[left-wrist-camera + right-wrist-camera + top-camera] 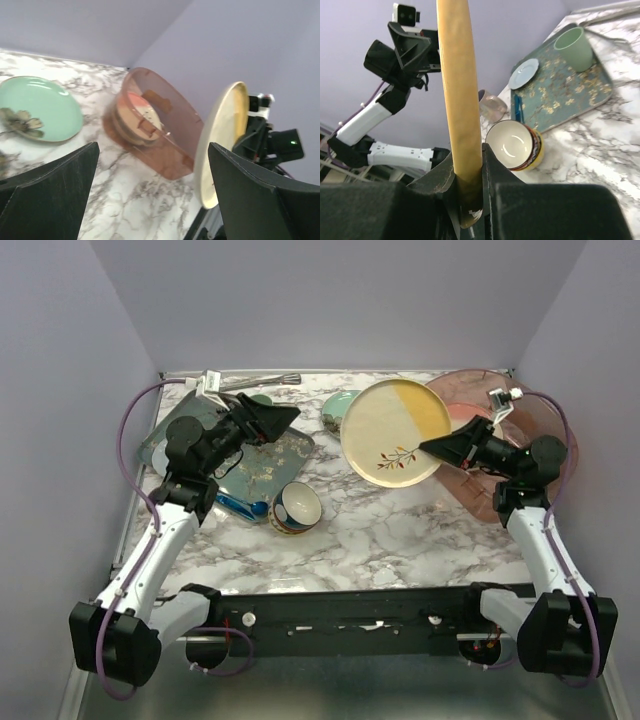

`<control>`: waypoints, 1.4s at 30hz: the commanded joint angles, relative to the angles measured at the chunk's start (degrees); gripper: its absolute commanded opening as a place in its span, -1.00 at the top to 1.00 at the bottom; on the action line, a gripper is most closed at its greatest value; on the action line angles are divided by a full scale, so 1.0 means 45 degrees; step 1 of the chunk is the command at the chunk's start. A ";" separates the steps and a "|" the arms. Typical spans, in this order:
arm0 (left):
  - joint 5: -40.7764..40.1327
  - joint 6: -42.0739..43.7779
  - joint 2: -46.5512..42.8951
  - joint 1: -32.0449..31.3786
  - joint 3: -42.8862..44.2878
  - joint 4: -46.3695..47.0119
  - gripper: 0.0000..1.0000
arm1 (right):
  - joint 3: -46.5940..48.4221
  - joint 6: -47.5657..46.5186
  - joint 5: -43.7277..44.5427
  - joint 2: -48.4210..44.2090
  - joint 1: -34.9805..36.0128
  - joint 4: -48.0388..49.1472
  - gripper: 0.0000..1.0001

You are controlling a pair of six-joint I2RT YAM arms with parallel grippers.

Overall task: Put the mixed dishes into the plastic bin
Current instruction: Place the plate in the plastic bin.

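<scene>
Currently the right gripper (432,448) pinches the rim of the round yellow-and-cream plate with a sprig motif (393,430). Its jaws press on both faces of the rim, seen edge-on in the right wrist view. The plate is off the white marble table (400,530), tilted steeply on edge, just left of the large translucent pinkish-brown plastic bin (545,420) at the far right. A pink-and-cream plate (140,112) lies inside the bin.

The left gripper (288,417) is spread wide, holds nothing and hovers over the rectangular dark-green floral tray (270,465). A stack of blue and yellow patterned bowls (296,507) sits tipped just beside the tray's near corner. A mint green plate (338,408) lies flat, partly hidden behind the held plate.
</scene>
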 commanded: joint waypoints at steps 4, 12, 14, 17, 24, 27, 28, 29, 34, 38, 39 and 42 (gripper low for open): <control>-0.0194 0.3132 -0.0381 0.0794 0.0974 -0.4760 -0.97 | 0.0205 0.0007 -0.0774 -0.0322 -0.2340 0.1110 0.99; -0.1249 0.5281 -0.1376 0.0775 0.0331 -0.6151 -0.97 | 0.0245 -0.0227 -0.0893 -0.0029 -0.4058 0.1110 0.99; -0.1637 0.5673 -0.1552 0.0775 0.0117 -0.6307 -0.97 | 0.0245 -0.0305 -0.0873 0.0088 -0.4313 0.1091 1.00; -0.1738 0.5830 -0.1748 0.0794 -0.0235 -0.6327 -0.97 | 0.0225 -0.0305 -0.0795 0.0341 -0.4919 0.1071 1.00; -0.1777 0.6260 -0.2080 0.0795 -0.0216 -0.6953 -0.97 | 0.0303 -0.0832 -0.0483 0.0927 -0.5955 0.0759 0.99; -0.1738 0.6241 -0.2217 0.0795 -0.0275 -0.6953 -0.97 | 0.0362 -0.1358 -0.0249 0.1084 -0.6189 0.0271 0.99; -0.1738 0.6260 -0.2217 0.0795 -0.0275 -0.6952 -0.97 | 0.0400 -0.1689 -0.0190 0.1162 -0.6306 -0.0039 0.99; -0.1660 0.6241 -0.2198 0.0795 -0.0275 -0.6933 -0.97 | 0.0439 -0.1885 -0.0131 0.1201 -0.6346 -0.0197 0.99; -0.1386 0.6201 -0.2236 0.0795 -0.0275 -0.6933 -0.97 | 0.0790 -0.2881 0.0221 0.1475 -0.6697 -0.1251 0.99; -0.1503 0.6240 -0.2529 0.0795 -0.0353 -0.6913 -0.97 | 0.1044 -0.3312 0.0474 0.1865 -0.6795 -0.1702 0.99; -0.1523 0.6240 -0.2568 0.0795 -0.0373 -0.6913 -0.97 | 0.1103 -0.3390 0.0552 0.1943 -0.6776 -0.1780 0.99; -0.1678 0.6279 -0.2705 0.0795 -0.0412 -0.6952 -0.97 | 0.1337 -0.3664 0.0787 0.2235 -0.6834 -0.2151 0.99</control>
